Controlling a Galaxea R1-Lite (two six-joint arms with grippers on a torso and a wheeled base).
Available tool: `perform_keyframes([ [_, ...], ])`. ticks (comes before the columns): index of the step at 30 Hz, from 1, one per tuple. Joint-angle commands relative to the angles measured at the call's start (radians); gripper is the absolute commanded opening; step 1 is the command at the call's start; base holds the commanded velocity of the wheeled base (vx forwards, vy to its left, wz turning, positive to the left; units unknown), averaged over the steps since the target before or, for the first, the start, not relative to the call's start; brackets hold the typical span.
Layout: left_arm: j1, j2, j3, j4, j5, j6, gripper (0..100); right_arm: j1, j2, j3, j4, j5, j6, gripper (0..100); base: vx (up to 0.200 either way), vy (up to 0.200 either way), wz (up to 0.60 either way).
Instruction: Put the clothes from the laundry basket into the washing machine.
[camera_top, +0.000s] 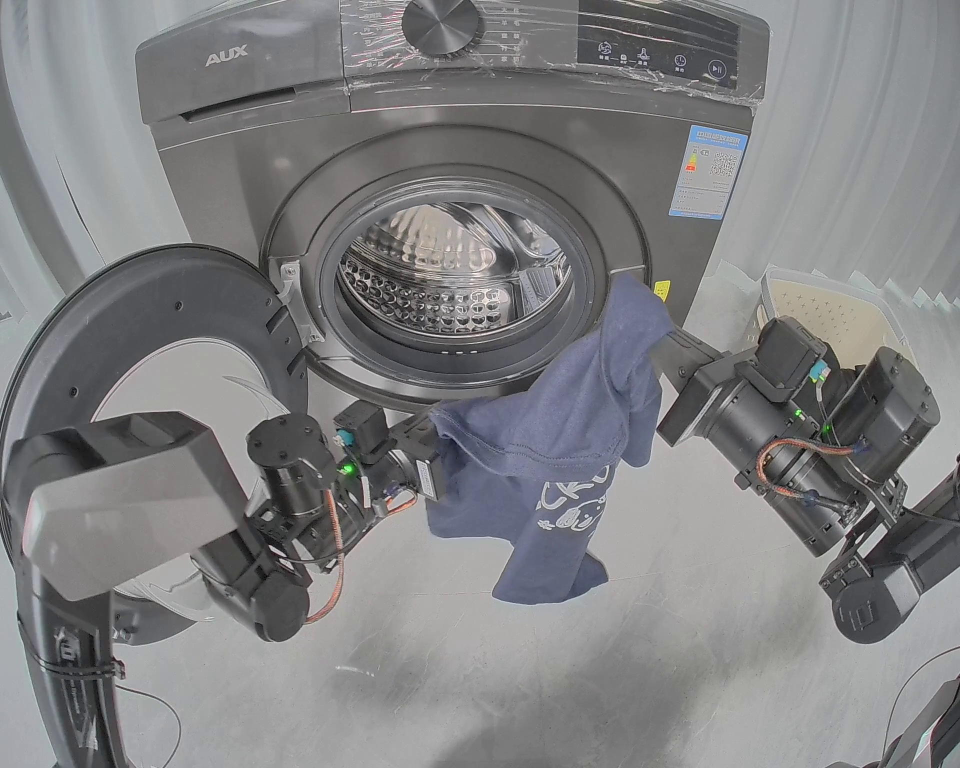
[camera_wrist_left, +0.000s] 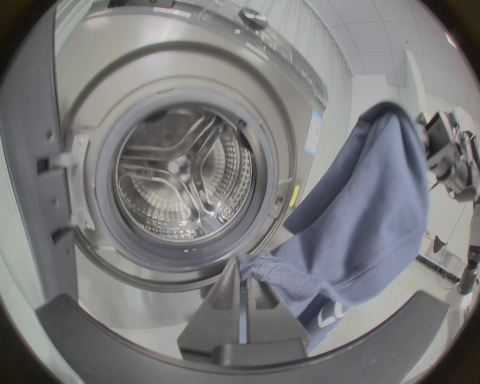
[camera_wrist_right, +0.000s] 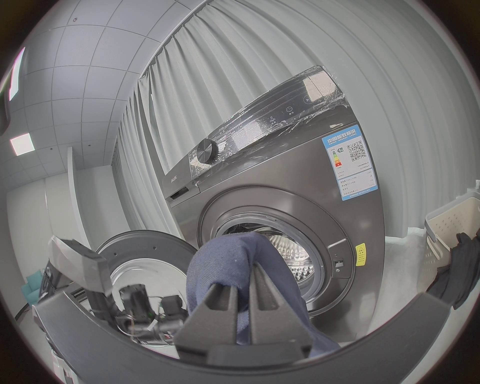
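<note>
A navy blue T-shirt (camera_top: 560, 440) with a white print hangs in front of the washing machine (camera_top: 450, 150), stretched between both grippers. My left gripper (camera_top: 440, 460) is shut on its lower left edge, below the drum opening (camera_top: 450, 270); the pinched hem shows in the left wrist view (camera_wrist_left: 242, 282). My right gripper (camera_top: 665, 345) is shut on the shirt's upper end by the right rim of the opening, with the cloth bunched over its fingers (camera_wrist_right: 242, 295). The drum (camera_wrist_left: 180, 175) looks bare inside. The laundry basket (camera_top: 830, 310) stands to the right of the machine.
The round door (camera_top: 130, 330) is swung wide open to the left, close behind my left arm. A dark garment (camera_wrist_right: 457, 270) hangs over the basket's rim. Pale curtains (camera_top: 870, 140) back the machine. Bare grey floor (camera_top: 600, 680) lies in front.
</note>
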Motion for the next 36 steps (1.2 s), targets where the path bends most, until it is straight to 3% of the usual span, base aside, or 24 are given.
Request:
perform_keyframes([
  [1,0.068,-0.262,0.168,-0.001,-0.033,-0.003,0,-0.003,0.009,0.005,0.001,0.000,0.007,0,0.000,0.000,0.00],
  [4,0.084,-0.308,0.186,-0.001,-0.033,-0.009,0,-0.004,0.012,0.005,0.001,0.000,0.009,0,0.000,0.000,0.00],
  [6,0.093,-0.405,0.197,0.001,-0.035,-0.051,0,-0.006,0.014,0.007,0.001,-0.001,0.010,0,0.000,0.000,0.00],
  [8,0.091,-0.451,0.192,0.002,-0.036,-0.057,0,-0.009,0.017,0.007,0.001,-0.001,0.010,0,0.000,0.000,0.00],
  [13,0.088,-0.523,0.180,0.005,-0.038,-0.057,0,-0.009,0.020,0.013,0.001,-0.032,0.026,0,0.000,0.000,0.00],
  [24,0.078,-0.556,0.157,0.011,-0.038,-0.059,0,-0.072,0.059,0.018,0.001,-0.041,0.035,0,0.000,0.000,0.00],
  [36,-0.054,-0.555,0.159,0.019,-0.024,-0.057,0,-0.055,0.177,0.085,-0.022,-0.024,0.049,0,0.000,0.000,0.00],
])
